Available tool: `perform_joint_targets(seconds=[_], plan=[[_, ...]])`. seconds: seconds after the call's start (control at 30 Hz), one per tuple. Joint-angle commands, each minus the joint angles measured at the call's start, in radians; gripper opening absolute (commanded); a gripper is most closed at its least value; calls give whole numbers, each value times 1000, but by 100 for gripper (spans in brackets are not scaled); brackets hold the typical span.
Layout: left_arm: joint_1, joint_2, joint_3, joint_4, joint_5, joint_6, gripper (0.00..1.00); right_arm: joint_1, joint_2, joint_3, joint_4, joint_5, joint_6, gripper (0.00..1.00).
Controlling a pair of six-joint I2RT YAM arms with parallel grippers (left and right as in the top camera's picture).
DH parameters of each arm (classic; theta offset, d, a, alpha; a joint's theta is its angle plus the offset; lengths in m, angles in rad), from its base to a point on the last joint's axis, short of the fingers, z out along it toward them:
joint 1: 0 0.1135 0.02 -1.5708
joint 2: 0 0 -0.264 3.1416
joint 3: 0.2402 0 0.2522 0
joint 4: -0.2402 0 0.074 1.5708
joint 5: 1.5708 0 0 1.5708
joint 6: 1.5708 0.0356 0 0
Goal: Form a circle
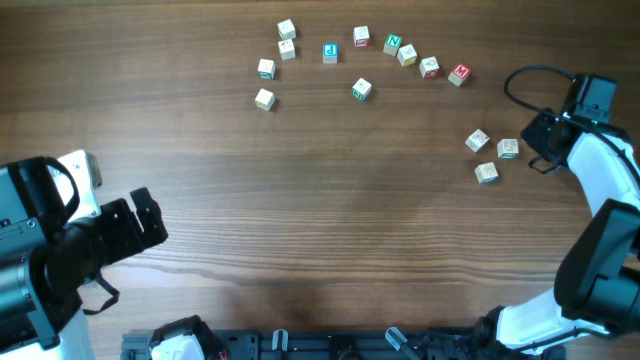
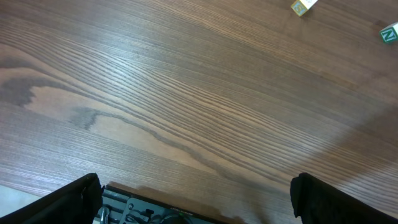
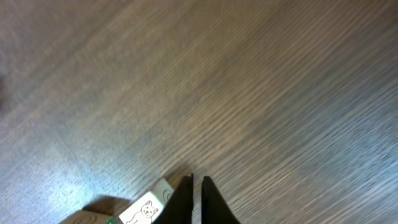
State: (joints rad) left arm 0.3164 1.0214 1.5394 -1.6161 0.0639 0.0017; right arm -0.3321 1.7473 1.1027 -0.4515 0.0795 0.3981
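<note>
The circle is a loose arc of pale alphabet cubes (image 1: 361,37) along the table's far side, from a cube at the left (image 1: 264,99) to a red-lettered one (image 1: 459,73). One green-lettered cube (image 1: 362,90) lies inside the arc. Three more cubes (image 1: 487,173) are grouped at the right. My right gripper (image 1: 532,148) (image 3: 197,179) is shut with nothing between its fingers, its tips down at the table right beside a cube with a cat drawing (image 3: 146,208). My left gripper (image 1: 150,222) (image 2: 196,180) stands wide open over bare wood at the lower left.
The left wrist view catches a yellow-marked cube (image 2: 303,6) and a green N cube (image 2: 390,32) at its top right. A black cable (image 1: 525,85) loops near the right arm. A dark rail (image 1: 330,345) runs along the table's front edge.
</note>
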Motion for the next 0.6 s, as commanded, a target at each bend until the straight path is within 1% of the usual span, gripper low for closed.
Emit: perform_joint_targets(seconds=[0.0,0.07,0.3,0.57], plan=[[7,-7,-5,3,-10,-10,100,3,57,15,-25,-107,133,4],[7,-7,-5,3,-10,-10,100,3,62,15,-25,-153,152,4],[7,-7,-5,3,-10,-10,100,3,66,15,-16,-145,163,4],[7,-7,-5,3,-10,-10,100,3,128,15,51,-125,186,4]])
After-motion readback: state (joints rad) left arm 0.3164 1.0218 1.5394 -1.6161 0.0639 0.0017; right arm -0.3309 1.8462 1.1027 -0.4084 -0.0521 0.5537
